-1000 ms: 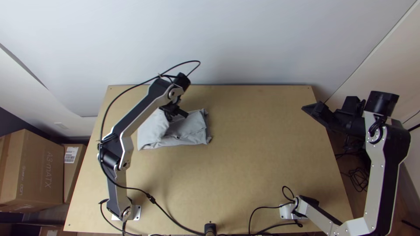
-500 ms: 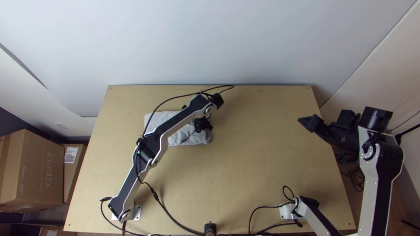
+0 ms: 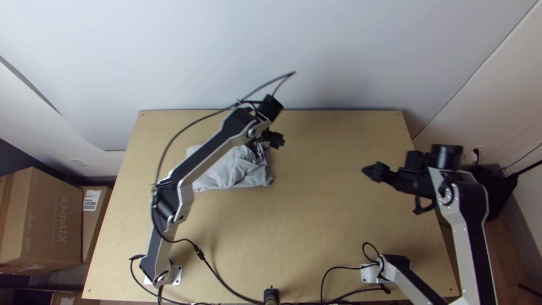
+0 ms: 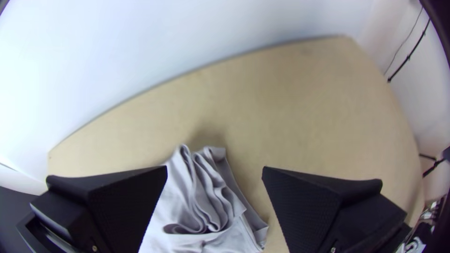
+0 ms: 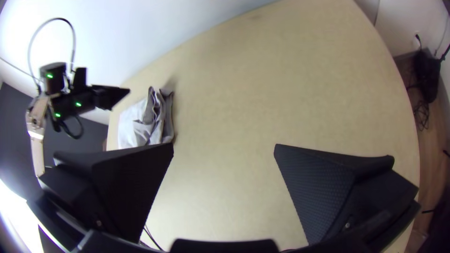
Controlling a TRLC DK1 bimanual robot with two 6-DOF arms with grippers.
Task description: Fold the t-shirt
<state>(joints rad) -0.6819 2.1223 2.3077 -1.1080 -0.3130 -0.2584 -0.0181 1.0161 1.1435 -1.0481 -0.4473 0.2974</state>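
Note:
My left gripper point(image 3: 275, 139) is over the far right corner of the grey t-shirt point(image 3: 232, 169) in the top view. The shirt lies as a small folded bundle on the table's far left part. In the left wrist view my left gripper point(image 4: 214, 173) stands open above the shirt point(image 4: 197, 197), whose edge is bunched into several wavy folds. My right gripper point(image 3: 372, 171) is over the table's right part, well apart from the cloth. In the right wrist view the right gripper point(image 5: 224, 147) is open with nothing between its fingers; the shirt point(image 5: 147, 119) lies farther off.
The wooden table point(image 3: 316, 226) stretches between the arms, with a pale wall point(image 3: 327, 51) behind its far edge. Black cables point(image 3: 223, 282) run along the near edge. Cardboard boxes point(image 3: 42, 217) stand on the floor at the left.
My left arm swung right across the shirt, then its gripper shifted toward the table's far edge. The right gripper has moved left, in over the table. The shirt's left part looks drawn in to the right.

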